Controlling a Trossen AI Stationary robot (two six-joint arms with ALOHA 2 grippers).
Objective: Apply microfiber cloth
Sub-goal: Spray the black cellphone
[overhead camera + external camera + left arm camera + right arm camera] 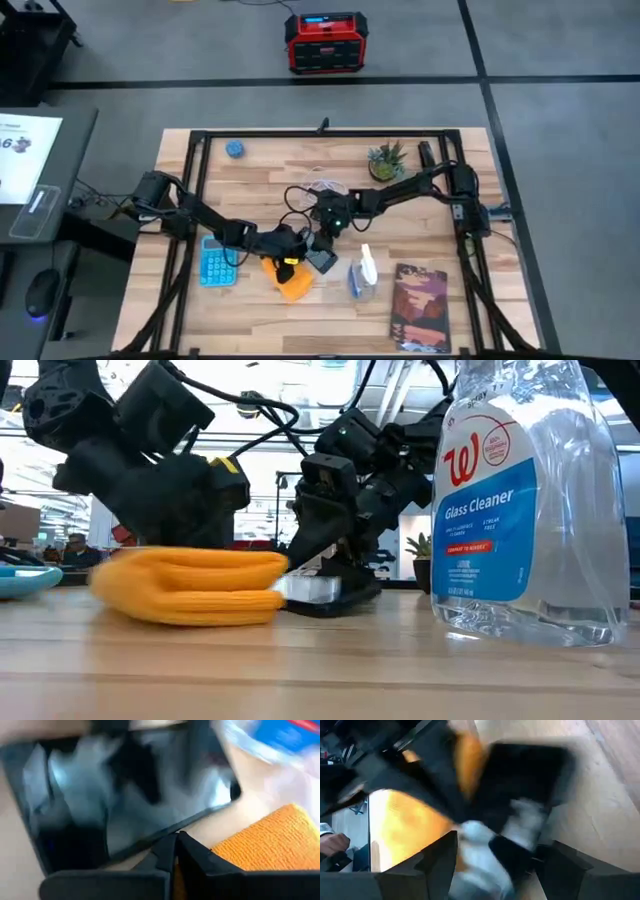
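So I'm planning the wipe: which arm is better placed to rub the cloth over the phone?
Probably the left. Its gripper is shut on the microfiber cloth, beside the phone. The right gripper is at the phone, apparently steadying it.

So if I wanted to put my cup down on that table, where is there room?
Bare wood lies between the blue ball and the potted plant, and along the front edge left of the book. The middle is crowded: both hands, the orange cloth, phone, calculator and spray bottle.
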